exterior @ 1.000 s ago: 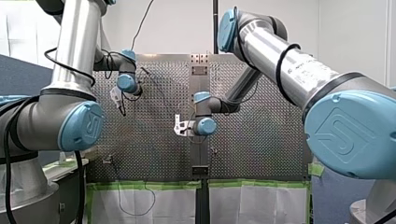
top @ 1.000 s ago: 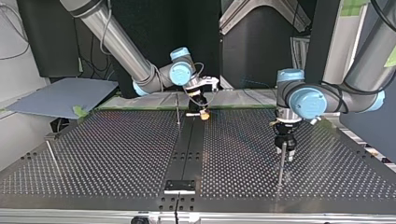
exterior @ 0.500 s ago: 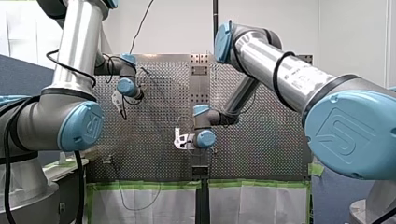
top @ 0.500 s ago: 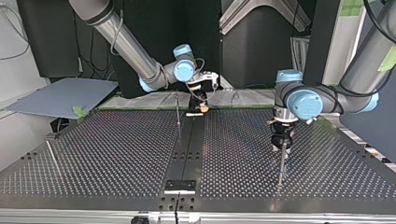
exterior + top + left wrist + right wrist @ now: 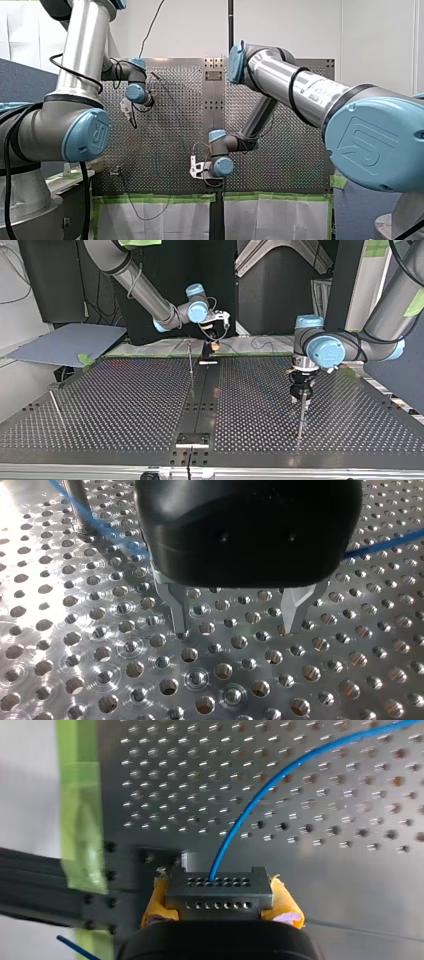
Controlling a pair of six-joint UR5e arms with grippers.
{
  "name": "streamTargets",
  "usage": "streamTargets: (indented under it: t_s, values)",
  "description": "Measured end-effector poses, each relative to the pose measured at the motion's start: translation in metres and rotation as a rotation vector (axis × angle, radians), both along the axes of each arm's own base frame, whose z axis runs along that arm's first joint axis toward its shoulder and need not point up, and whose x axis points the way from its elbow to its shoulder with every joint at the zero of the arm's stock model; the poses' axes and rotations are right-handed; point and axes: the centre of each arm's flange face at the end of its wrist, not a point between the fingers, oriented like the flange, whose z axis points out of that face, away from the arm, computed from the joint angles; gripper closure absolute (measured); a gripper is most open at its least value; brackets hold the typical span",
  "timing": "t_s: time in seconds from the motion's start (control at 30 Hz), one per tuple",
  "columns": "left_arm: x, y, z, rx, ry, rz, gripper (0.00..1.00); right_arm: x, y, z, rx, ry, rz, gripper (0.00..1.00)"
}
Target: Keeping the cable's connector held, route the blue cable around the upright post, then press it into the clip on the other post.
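Between yellow pads (image 5: 287,906), perforated black connector (image 5: 218,892)

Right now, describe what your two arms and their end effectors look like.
My left arm and my right arm are silver tubes with pale blue joint caps bearing an embossed logo, and black cables loop around them. My left end effector has a rounded black body and two tapered metal fingers; my right end effector is black with yellow pads.

My right claw (image 5: 220,896) clamps the connector (image 5: 219,891), blue cable (image 5: 280,777) attached.
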Motion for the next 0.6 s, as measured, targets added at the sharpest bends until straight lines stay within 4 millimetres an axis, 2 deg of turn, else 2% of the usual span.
streamTargets:
  t_s: [0.17,0.43,0.6]
  values:
    - [0.000,0.000,0.000,-0.003,-0.001,0.000,0.12,-0.009,0.002,-0.016,0.019,-0.026,-0.020,1.00]
    - [0.001,-0.001,0.001,-0.010,-0.008,-0.003,0.12,-0.019,0.000,-0.030,0.019,-0.055,-0.036,1.00]
    - [0.000,-0.002,0.001,-0.011,-0.008,-0.003,0.12,-0.027,0.002,-0.049,0.035,-0.040,-0.045,1.00]
